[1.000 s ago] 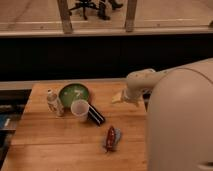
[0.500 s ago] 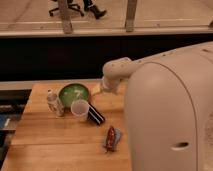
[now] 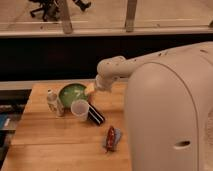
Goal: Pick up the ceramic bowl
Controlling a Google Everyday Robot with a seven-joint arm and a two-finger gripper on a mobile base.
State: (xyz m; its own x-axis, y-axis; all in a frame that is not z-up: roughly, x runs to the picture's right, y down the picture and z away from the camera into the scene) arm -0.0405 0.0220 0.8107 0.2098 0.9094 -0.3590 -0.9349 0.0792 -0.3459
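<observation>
Item: ceramic bowl [image 3: 71, 93], green, on table [image 3: 50, 142]; claw [image 3: 91, 90] above bowl's 3 o'clock side; grip state cannot be told.

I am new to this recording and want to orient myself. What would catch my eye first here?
First, the robot's bulky white arm, which fills the right side and reaches left over the wooden table. Its end effector hangs above and to the right of the glossy green ceramic bowl, near the table's back edge. A translucent cup stands just in front of the bowl.

One high view over the robot's arm [image 3: 131, 65] looks down on the table [image 3: 55, 136], jaws mid-frame
</observation>
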